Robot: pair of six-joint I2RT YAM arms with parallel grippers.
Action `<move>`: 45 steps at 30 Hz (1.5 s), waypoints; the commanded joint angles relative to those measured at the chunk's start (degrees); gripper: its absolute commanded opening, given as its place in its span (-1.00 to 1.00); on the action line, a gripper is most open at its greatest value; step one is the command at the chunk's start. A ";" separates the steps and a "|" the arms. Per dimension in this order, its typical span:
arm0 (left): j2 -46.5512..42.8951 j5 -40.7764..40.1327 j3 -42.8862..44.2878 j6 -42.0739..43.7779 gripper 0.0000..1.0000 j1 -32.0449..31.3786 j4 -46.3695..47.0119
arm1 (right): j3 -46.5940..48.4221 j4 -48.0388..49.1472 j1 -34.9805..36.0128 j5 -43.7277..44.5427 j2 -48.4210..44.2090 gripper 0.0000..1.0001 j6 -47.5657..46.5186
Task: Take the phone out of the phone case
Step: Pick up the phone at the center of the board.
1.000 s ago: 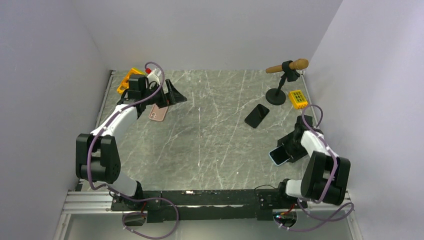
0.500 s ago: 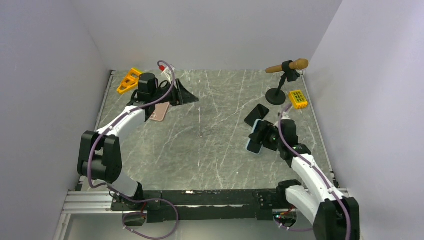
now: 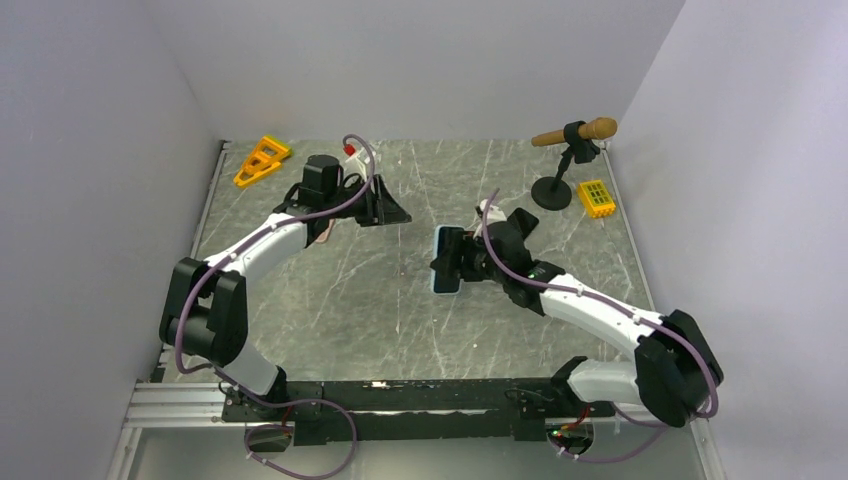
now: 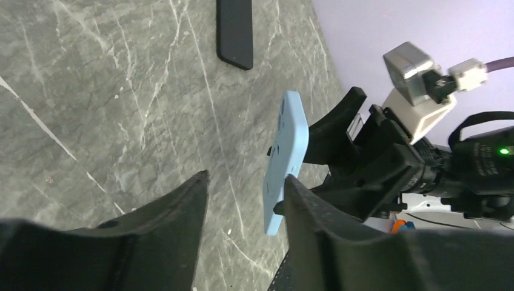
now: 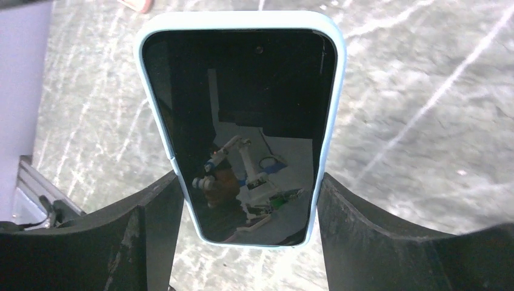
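Note:
A black-screened phone (image 5: 242, 121) sits inside a light blue phone case (image 5: 337, 91). My right gripper (image 5: 248, 177) is shut on the case's two long sides near its lower end and holds it above the table, screen towards the right wrist camera. From above, the cased phone (image 3: 446, 260) hangs over the table's middle. In the left wrist view the case (image 4: 285, 151) shows edge-on, its back towards my left gripper (image 4: 245, 179). That gripper is open and empty, with the case just beyond its right fingertip (image 4: 292, 185). From above, the left gripper (image 3: 393, 212) is left of the case.
A bare black phone (image 4: 235, 30) lies flat behind the right arm. A pink phone (image 3: 322, 232) peeks from under the left forearm. An orange part (image 3: 262, 160) sits at the back left. A microphone stand (image 3: 562, 165) and a yellow block (image 3: 596, 197) stand at the back right.
My right arm has swung the cased phone from the table's right edge to its middle. My left arm has moved right, away from the pink phone, and its jaws have narrowed.

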 commanded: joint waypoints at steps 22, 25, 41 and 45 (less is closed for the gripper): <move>0.40 -1.31 1.71 4.43 -0.17 -5.95 -1.39 | 15.38 6.80 13.41 8.31 7.18 -1.00 3.19; 0.57 -0.51 2.09 5.07 -0.36 -6.75 -1.38 | 16.16 6.61 14.20 9.88 7.69 -1.00 3.03; -11.27 -4.30 5.03 11.59 -1.00 -2.21 -9.46 | 5.04 -14.20 14.12 28.63 -8.47 1.00 -4.64; -16.10 -2.06 1.38 4.20 -1.00 -0.80 -5.42 | 7.04 -20.23 11.15 21.95 -8.12 0.98 -8.99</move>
